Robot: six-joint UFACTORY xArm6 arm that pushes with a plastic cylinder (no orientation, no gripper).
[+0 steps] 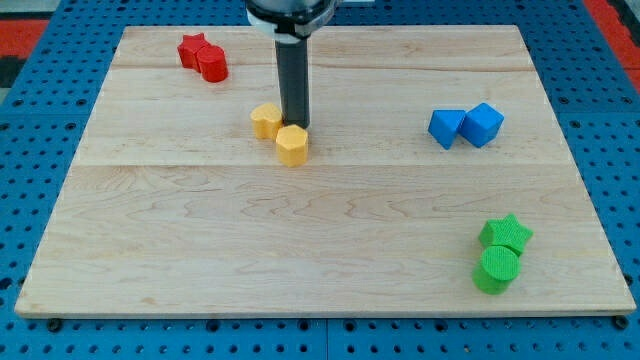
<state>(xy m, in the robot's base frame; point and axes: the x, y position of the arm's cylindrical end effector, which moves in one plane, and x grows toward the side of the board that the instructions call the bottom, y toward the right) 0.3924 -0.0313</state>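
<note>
My tip point(296, 124) stands at the upper middle of the wooden board point(320, 260). It sits between two yellow blocks: a yellow hexagonal block point(292, 145) just below it, apparently touching, and a second yellow block point(266, 120) close at its left. The dark rod rises straight up from there to the view's top.
A red star block point(193, 49) and a red cylinder point(212, 66) lie together at the top left. At the right a blue triangular block point(446, 127) adjoins a blue cube point(483, 124). A green star point(506, 234) and a green cylinder point(496, 270) sit at the bottom right.
</note>
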